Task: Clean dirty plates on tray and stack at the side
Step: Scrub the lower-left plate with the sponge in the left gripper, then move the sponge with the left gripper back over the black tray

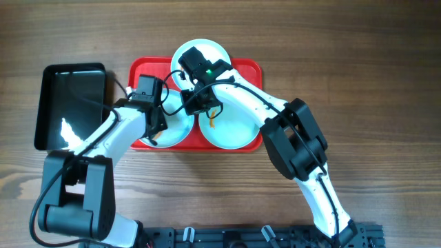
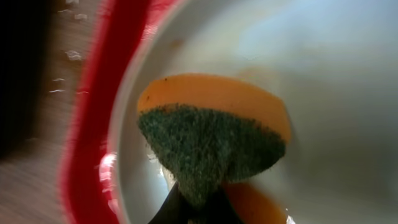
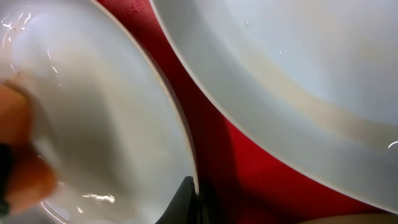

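Note:
Three pale plates lie on the red tray (image 1: 249, 70): one at the back (image 1: 207, 49), one front left (image 1: 176, 131), and one front right (image 1: 234, 132) with an orange smear. My left gripper (image 1: 157, 134) is shut on an orange sponge with a green scouring face (image 2: 211, 137) and presses it inside the front left plate (image 2: 336, 74). My right gripper (image 1: 196, 105) is shut on that plate's rim, one finger inside and one outside (image 3: 194, 202). In the right wrist view this plate (image 3: 112, 112) fills the left, the sponge (image 3: 15, 168) shows at its far edge, and another plate (image 3: 298, 62) lies at the upper right.
A smaller black tray (image 1: 72, 103) sits on the wooden table left of the red tray. The red tray's rim (image 2: 87, 124) runs close beside the plate being held. Both arms cross over the tray's front half.

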Motion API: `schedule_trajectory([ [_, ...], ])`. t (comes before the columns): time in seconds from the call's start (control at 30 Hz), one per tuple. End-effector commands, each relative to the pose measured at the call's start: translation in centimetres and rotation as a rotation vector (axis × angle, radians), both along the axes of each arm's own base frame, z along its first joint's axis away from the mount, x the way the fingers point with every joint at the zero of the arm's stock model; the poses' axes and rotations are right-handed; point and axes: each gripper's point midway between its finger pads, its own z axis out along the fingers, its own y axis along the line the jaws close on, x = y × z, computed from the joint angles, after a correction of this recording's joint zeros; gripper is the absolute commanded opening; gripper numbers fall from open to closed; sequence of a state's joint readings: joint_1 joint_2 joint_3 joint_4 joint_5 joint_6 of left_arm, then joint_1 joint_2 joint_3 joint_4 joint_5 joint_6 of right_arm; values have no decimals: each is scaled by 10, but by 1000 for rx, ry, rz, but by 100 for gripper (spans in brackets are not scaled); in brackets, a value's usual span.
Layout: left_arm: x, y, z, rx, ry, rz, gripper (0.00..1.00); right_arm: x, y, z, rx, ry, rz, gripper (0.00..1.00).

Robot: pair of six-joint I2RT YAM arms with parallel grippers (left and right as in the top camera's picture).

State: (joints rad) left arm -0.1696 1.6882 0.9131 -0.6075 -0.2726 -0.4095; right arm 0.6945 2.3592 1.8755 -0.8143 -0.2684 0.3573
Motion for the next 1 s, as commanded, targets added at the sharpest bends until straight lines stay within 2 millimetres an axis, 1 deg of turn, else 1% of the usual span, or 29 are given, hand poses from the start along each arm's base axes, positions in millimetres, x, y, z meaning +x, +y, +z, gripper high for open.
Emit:
schedule_trajectory([
  [0.0, -11, 53, 7, 264, 23, 83, 4, 0, 0, -12, -14, 12, 14, 4],
  [0.13, -6, 53, 18, 265, -11, 88, 4, 0, 0, -12, -14, 12, 14, 4],
  [0.17, -4, 51, 21, 256, -25, 88, 4, 0, 0, -12, -14, 12, 14, 6],
  [0.2, -2, 50, 26, 243, -42, 91, 4, 0, 0, -12, -14, 12, 14, 4],
  [0.27, 2, 44, 34, 202, -75, 88, 4, 1, 0, -12, -12, 10, 14, 4],
  [0.43, 11, 23, 66, 56, -196, 70, 4, 2, 2, -11, -6, 3, 14, 4],
  [0.5, 14, 19, 82, 27, -253, 68, 4, 3, 2, -11, -4, 1, 14, 5],
  [0.57, 16, 20, 97, 16, -308, 78, 4, 3, 3, -10, 1, -2, 14, 4],
  [0.6, 18, 22, 110, 1, -360, 105, 4, 2, 5, -9, 15, 4, 20, 4],
  [0.63, 18, 25, 116, -8, -385, 129, 4, 1, 7, -7, 25, 9, 22, 4],
  [0.73, 19, 44, 135, -54, -476, 247, 4, -1, 12, -3, 54, 21, 32, 4],
  [0.8, 20, 56, 139, -79, -495, 280, 4, -1, 12, -2, 55, 19, 32, 4],
  [0.83, 20, 61, 138, -101, -496, 299, 4, -1, 12, -1, 57, 19, 32, 4],
  [0.87, 21, 67, 134, -164, -487, 311, 4, -2, 13, 3, 67, 19, 42, 4],
  [0.9, 22, 65, 132, -197, -481, 293, 4, -2, 14, 4, 71, 19, 44, 4],
  [0.97, 28, 50, 128, -315, -461, 201, 4, -2, 14, 7, 76, 13, 44, 4],
])
